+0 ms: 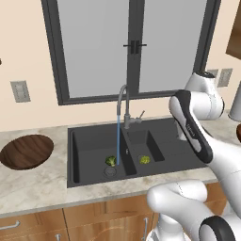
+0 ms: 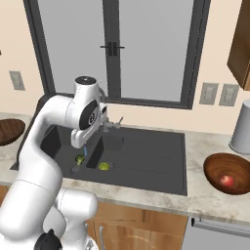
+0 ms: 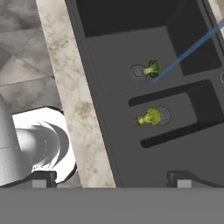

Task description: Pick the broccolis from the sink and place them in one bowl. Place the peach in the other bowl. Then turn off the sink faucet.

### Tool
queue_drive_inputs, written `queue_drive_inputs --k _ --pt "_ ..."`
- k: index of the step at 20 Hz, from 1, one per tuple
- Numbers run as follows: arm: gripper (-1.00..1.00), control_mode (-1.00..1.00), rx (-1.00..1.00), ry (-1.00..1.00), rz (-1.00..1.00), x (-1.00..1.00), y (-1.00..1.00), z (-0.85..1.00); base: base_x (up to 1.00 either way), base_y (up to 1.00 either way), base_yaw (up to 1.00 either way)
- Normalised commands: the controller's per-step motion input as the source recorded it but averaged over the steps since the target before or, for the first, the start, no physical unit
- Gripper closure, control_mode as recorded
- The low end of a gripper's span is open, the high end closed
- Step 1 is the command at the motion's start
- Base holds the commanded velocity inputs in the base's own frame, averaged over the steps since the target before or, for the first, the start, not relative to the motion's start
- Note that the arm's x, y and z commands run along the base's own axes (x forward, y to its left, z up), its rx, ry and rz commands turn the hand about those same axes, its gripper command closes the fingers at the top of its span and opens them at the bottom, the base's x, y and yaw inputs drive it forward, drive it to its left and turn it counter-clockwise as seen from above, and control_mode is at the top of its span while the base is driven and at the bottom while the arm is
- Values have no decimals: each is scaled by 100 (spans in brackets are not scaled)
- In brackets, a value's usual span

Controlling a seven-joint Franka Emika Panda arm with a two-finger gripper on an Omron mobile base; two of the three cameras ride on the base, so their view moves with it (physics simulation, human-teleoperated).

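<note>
Water [image 1: 117, 139] streams from the tall grey gooseneck faucet [image 1: 123, 106] into the matte black double-basin sink [image 1: 89, 141]. Two lumpy green broccoli florets [image 3: 152, 68] [image 3: 150, 117] lie one per basin, stalks pointing alike. The hand [image 3: 111, 178] hovers above, fingers spread, empty. The right base view shows the red-orange peach [image 2: 225, 180] in a brown wooden bowl [image 2: 229, 172] on the worktop [image 2: 205, 197].

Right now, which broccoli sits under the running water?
The broccoli in the left basin; the water stream lands beside it. The other broccoli lies in the smaller right basin.
</note>
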Motion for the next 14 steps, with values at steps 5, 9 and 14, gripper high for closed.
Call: queue_drive_inputs --k 5,9,14 --pt "-100 -100 -3 1 -1 0 2 0 0 0 0" --pt "-100 -100 -2 0 -10 0 4 0 0 0 0" --pt "-100 -100 0 1 -8 2 10 -10 0 0 0"
